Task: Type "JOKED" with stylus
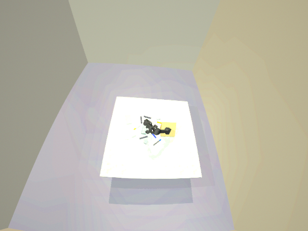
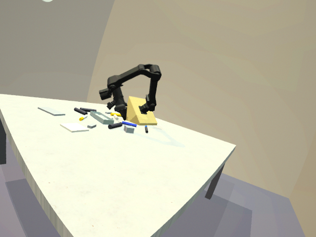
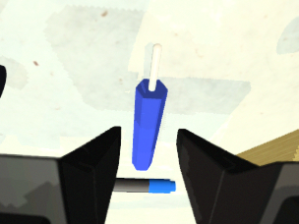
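Note:
The stylus, a blue six-sided rod (image 1: 154,136) (image 2: 129,123) (image 3: 148,115) with a thin white tip, lies on the desk (image 2: 117,169). My gripper (image 2: 124,118) (image 3: 149,135) is partly open and empty. It points down over the stylus, whose rear part shows between the fingertips in the wrist view, white tip pointing away. A grey-green rectangular piece with a raised rim (image 1: 144,130) (image 2: 97,117) lies beyond my gripper. I cannot tell whether it is the keyboard; no letters can be read.
A dark pen with a blue cap (image 1: 157,142) (image 2: 146,129) (image 3: 162,186) lies crosswise behind the stylus. A black cylinder (image 1: 143,137) (image 2: 115,126) and a grey block (image 2: 129,129) are nearby. A yellow wedge (image 1: 172,126) (image 2: 133,114) (image 3: 275,148) stands by the arm's base. A white slab (image 2: 74,127) lies farther off.

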You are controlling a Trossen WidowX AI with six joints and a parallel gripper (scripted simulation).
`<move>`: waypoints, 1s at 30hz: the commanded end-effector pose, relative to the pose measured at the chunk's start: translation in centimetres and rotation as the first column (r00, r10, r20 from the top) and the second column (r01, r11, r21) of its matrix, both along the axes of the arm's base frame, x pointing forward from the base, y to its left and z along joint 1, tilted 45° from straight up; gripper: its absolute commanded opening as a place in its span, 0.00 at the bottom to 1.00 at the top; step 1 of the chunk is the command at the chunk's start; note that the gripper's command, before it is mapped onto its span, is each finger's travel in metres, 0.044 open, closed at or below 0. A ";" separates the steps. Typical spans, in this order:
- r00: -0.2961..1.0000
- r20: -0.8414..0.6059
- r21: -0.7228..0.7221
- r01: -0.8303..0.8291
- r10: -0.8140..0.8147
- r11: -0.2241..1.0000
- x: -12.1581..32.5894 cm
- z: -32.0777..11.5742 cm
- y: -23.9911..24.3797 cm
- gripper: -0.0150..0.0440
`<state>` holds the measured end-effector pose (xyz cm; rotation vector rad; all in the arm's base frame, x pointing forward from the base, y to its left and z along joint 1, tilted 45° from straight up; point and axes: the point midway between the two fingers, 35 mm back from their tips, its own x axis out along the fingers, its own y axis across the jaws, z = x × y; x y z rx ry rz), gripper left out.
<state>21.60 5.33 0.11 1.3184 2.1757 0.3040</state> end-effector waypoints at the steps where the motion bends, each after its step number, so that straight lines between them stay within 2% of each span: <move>1: 1.000 -0.006 0.000 0.004 -0.004 1.000 -0.1 -0.3 0.3 0.51; 20: 1.000 -0.007 0.001 0.004 -0.004 1.000 -0.1 -1.5 1.5 0.51; 25: 1.000 -0.001 0.001 0.000 0.000 1.000 -0.1 -1.4 1.4 0.29; 30: 1.000 -0.001 0.001 0.000 0.000 1.000 0.0 -1.2 1.2 0.25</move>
